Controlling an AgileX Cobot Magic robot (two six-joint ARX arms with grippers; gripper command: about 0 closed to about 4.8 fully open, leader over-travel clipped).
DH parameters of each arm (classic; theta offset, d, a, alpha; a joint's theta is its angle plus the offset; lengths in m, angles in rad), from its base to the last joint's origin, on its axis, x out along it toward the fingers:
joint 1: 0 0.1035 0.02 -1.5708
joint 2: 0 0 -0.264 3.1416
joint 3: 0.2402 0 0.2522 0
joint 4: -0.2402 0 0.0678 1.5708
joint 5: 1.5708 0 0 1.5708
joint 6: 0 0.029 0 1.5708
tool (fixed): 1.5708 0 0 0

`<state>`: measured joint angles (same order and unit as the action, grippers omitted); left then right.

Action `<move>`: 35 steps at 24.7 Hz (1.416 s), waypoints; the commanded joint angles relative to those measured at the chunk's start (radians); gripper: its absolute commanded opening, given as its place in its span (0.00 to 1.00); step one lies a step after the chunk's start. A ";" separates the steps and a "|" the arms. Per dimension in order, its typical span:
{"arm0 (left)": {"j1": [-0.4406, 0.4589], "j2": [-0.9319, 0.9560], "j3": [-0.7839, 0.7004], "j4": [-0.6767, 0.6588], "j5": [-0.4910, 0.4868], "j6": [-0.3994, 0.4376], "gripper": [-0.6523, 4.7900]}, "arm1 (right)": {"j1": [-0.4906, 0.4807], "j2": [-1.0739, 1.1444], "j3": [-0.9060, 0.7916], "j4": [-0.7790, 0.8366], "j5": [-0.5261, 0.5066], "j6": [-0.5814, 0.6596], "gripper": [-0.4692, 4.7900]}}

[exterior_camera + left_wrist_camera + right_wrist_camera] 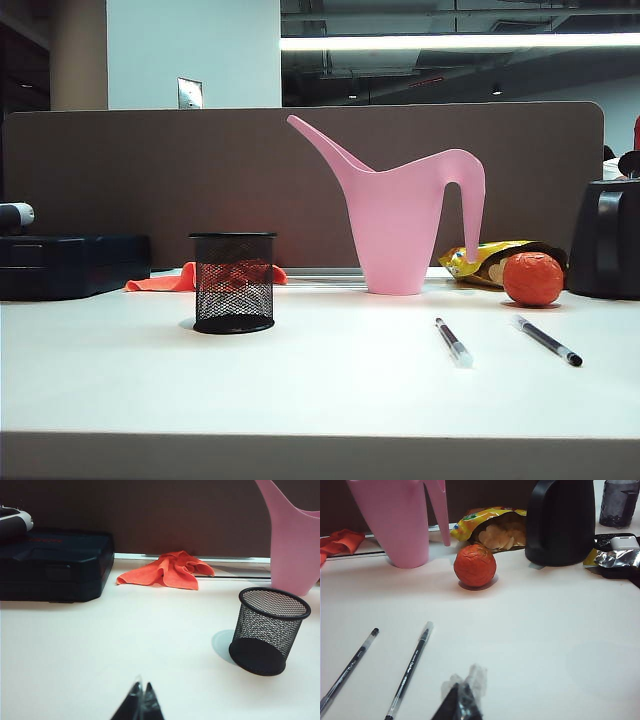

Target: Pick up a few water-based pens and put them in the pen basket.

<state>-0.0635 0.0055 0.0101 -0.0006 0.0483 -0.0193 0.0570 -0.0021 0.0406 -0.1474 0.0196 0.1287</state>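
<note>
Exterior low, facing divider, wrist views close, sharing pink watering can (400, 225)

A white desk (320, 400) is backed by a brown partition panel (180, 170); beyond it, a pale wall (190, 50) and a lit ceiling strip light (460, 41) are seen

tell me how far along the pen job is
Nothing is done: the pen basket stands empty, and both water-based pens lie on the table. Nothing is in hand: the left gripper and right gripper are shut, holding nothing. Both pens remain.
</note>
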 commanded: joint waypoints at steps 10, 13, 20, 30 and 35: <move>0.001 0.001 0.001 0.008 -0.003 0.000 0.11 | 0.001 0.000 0.003 0.013 0.005 -0.002 0.08; 0.001 0.001 0.001 0.007 -0.003 0.000 0.11 | 0.001 0.000 0.003 0.013 0.005 -0.002 0.08; 0.001 0.001 0.001 0.008 -0.003 0.000 0.11 | 0.001 0.000 0.004 0.014 0.005 -0.002 0.08; 0.001 0.001 0.003 0.008 0.268 0.004 0.11 | 0.001 0.008 0.129 -0.031 -0.058 0.035 0.08; 0.001 0.001 0.003 0.004 0.409 0.003 0.11 | 0.002 0.096 0.289 -0.135 -0.046 0.035 0.08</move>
<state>-0.0635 0.0055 0.0105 -0.0006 0.4080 -0.0185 0.0570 0.0696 0.2981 -0.2649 -0.0254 0.1631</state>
